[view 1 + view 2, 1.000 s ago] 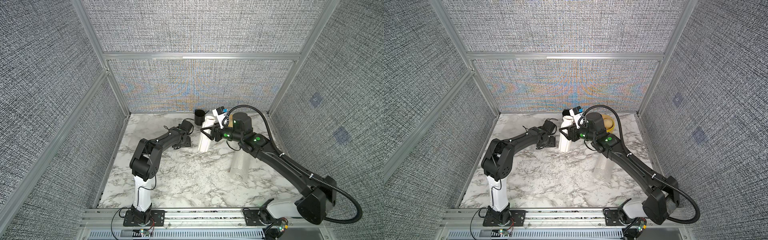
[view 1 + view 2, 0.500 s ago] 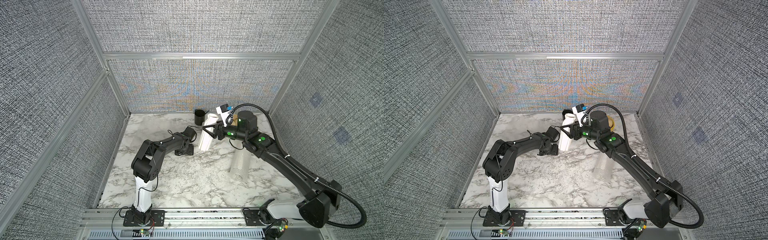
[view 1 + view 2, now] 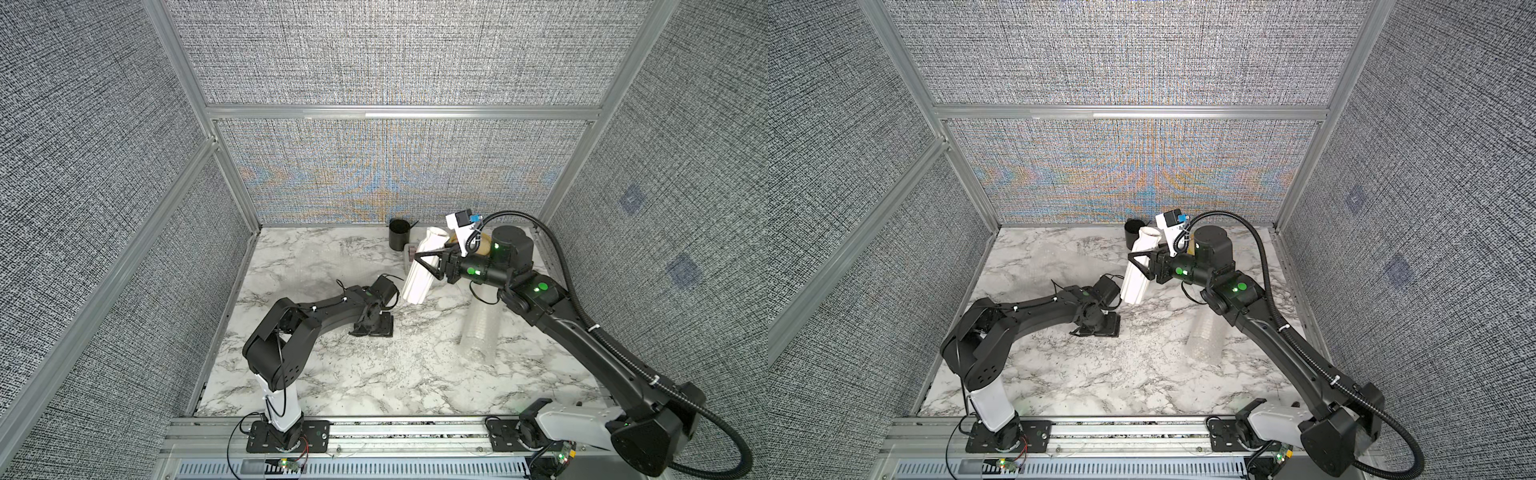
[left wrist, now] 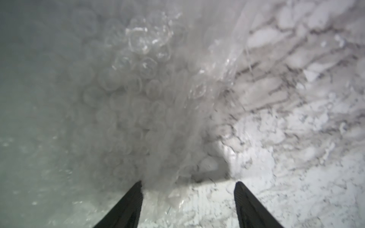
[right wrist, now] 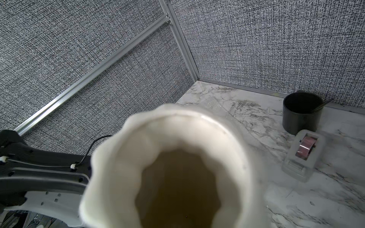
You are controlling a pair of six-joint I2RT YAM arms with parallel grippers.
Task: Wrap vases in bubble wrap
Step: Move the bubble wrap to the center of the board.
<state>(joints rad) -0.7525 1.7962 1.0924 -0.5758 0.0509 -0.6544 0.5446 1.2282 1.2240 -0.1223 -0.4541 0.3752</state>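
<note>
The tall white ribbed vase (image 3: 419, 274) leans with its rim toward the back wall, and my right gripper (image 3: 422, 262) is shut on its upper body. Its open mouth (image 5: 177, 177) fills the right wrist view and hides the fingers. My left gripper (image 3: 370, 330) is down at the table in front of the vase's base, open. Between its fingers (image 4: 130, 203) a raised fold of a clear bubble wrap sheet (image 4: 142, 94) lies close to one finger. A rolled bundle of bubble wrap (image 3: 478, 332) lies under my right forearm. The short vase is not in sight.
A black cup (image 3: 399, 235) stands by the back wall, with a grey tape dispenser (image 5: 302, 156) beside it. Something yellowish (image 3: 482, 243) sits behind my right wrist. Fabric walls close in the marble table (image 3: 374, 386) on three sides.
My left gripper has moved away from the vase toward the front and down to the table. The vase in my right gripper has tilted further.
</note>
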